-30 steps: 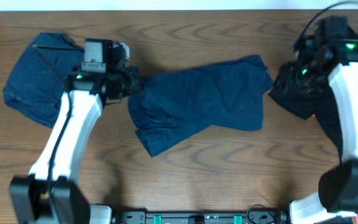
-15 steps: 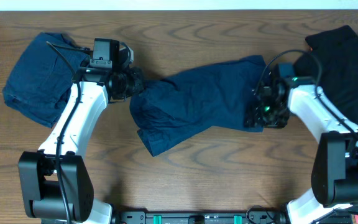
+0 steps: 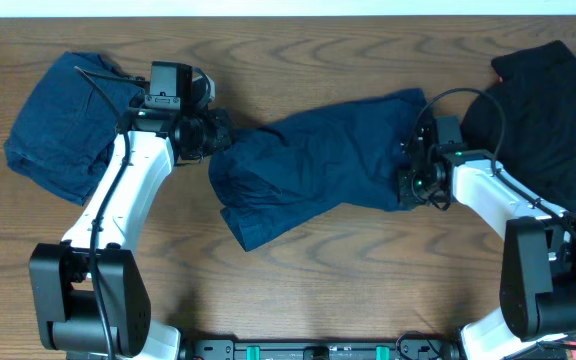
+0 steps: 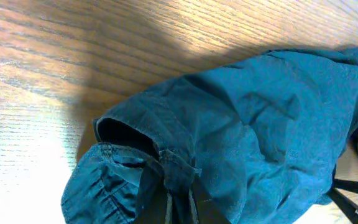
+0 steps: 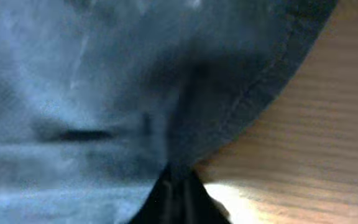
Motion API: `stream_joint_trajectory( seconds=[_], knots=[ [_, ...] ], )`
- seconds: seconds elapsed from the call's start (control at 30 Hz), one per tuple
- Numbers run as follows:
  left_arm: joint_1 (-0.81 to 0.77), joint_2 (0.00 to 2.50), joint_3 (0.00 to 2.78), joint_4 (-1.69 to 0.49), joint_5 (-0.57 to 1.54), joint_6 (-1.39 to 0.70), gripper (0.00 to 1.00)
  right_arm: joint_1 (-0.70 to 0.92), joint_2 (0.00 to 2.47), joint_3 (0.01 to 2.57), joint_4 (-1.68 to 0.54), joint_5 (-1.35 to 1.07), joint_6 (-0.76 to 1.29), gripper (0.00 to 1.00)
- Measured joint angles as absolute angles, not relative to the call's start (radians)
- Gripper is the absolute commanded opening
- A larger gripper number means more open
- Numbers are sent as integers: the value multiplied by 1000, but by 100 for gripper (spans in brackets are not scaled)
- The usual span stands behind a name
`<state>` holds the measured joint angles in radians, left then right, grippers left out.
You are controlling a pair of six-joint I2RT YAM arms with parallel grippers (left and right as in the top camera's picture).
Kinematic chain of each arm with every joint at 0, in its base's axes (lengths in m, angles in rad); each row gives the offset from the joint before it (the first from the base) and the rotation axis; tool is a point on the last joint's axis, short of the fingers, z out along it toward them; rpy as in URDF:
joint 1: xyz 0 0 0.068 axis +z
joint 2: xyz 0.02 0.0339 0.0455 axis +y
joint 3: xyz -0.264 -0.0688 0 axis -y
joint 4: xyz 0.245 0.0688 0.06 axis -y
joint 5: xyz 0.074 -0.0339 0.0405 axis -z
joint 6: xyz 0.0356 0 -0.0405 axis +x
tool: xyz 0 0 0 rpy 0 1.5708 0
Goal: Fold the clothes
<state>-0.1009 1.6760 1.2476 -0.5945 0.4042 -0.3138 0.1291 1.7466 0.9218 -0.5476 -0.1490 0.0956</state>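
- The fingers point(image 5: 180, 202) of my right gripper point(image 5: 179, 182) show in the right wrist view as one dark wedge at 6 o'clock. The tips are pressed together on a crease of the middle navy garment point(image 5: 98, 93), just inside its stitched hem. The view is blurred.
- Past that hem, at 4 o'clock, is the bare table point(image 5: 303, 143), with a bright patch of light beside my fingertips.
- Through my left wrist camera, the same garment bunches down toward 6 o'clock behind my fingers. My left gripper point(image 3: 215, 133) is pinching it. A dark hemmed opening gapes at 8 o'clock, and sunlit wood lies at 9 and 12 o'clock.
- From overhead, my left gripper sits at the garment's 9 o'clock end and my right gripper at its 4 o'clock edge.
- The garment lies crumpled across the middle of the table, slanting from 7 o'clock up to 2 o'clock.
- Farther out, a folded navy garment point(image 3: 53, 125) rests at 10 o'clock, partly under my left arm.
- A black garment point(image 3: 553, 105) spreads at 2 o'clock and runs off the frame, with my right forearm across it.
- The tabletop is brown wood with bold swirling grain.
- A pale strip point(image 3: 268, 7) borders it at 12 o'clock.
- A dark base rail point(image 3: 318, 350) with green marks lies at 6 o'clock.
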Motion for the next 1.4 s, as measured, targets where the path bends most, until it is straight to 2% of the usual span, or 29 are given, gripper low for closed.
stream_joint_trajectory(
  seconds=[0.3, 0.63, 0.8, 1.0, 1.23, 1.4],
  knots=[
    [-101, 1618, 1248, -632, 426, -297, 6, 125, 1645, 1045, -824, -157, 104, 1],
    [-107, 1151, 1248, -616, 473, -247, 6, 31, 1273, 1559, -1034, -159, 114, 1],
    [-107, 941, 1249, -578, 477, -234, 6, 12, 1158, 1662, -1085, -152, 120, 1],
    [-107, 807, 1249, -554, 472, -234, 6, 12, 1071, 1687, -1086, -102, 122, 1],
    [-107, 906, 1249, -516, 471, -235, 6, 12, 1131, 1694, -1082, -81, 122, 1],
    [-108, 1164, 1247, -227, 468, -231, 6, 12, 1324, 1695, -932, -74, 122, 1]
  ],
)
